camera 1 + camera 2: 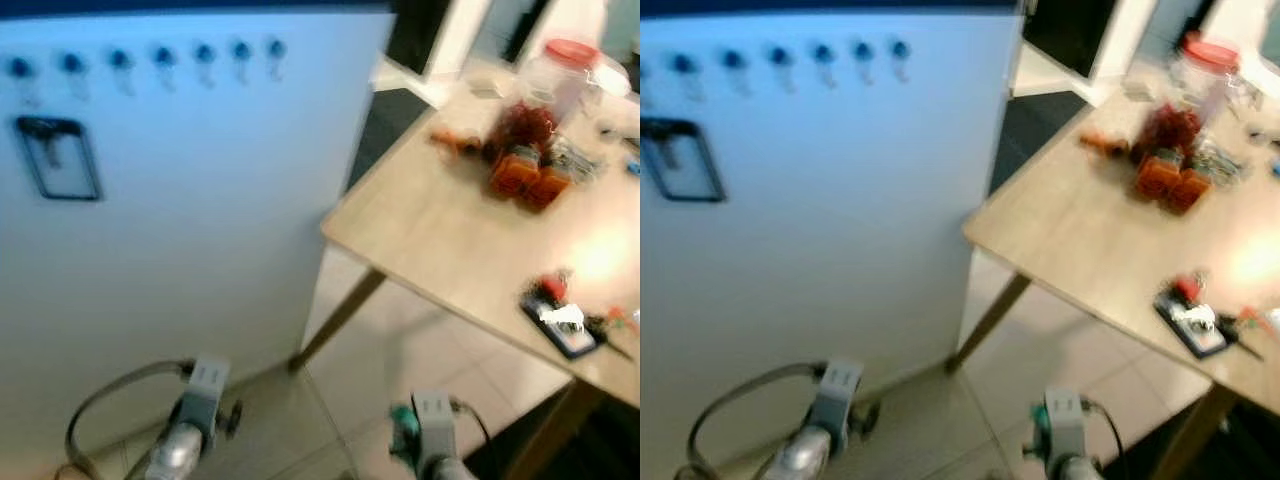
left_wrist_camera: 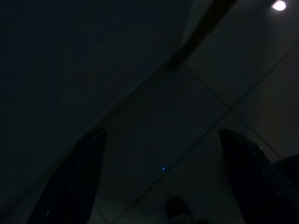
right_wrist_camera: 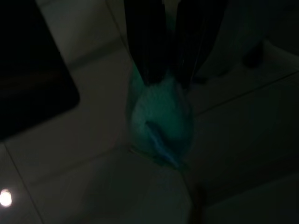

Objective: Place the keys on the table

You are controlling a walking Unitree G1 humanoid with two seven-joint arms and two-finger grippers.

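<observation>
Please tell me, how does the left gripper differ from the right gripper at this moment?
The left gripper has its fingers spread wide with nothing between them; the right gripper has its fingers close together, pinching a teal thing, likely the keys' fob. The left wrist view is nearly black; the right wrist view is a little lighter. Both hang low over the tiled floor, beside the table.

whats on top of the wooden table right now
On the table: a red-lidded clear jar, orange containers under a dark red clump, and a dark flat item with red and white bits near the front edge. Blur hides finer detail; the far right is cut off.
</observation>
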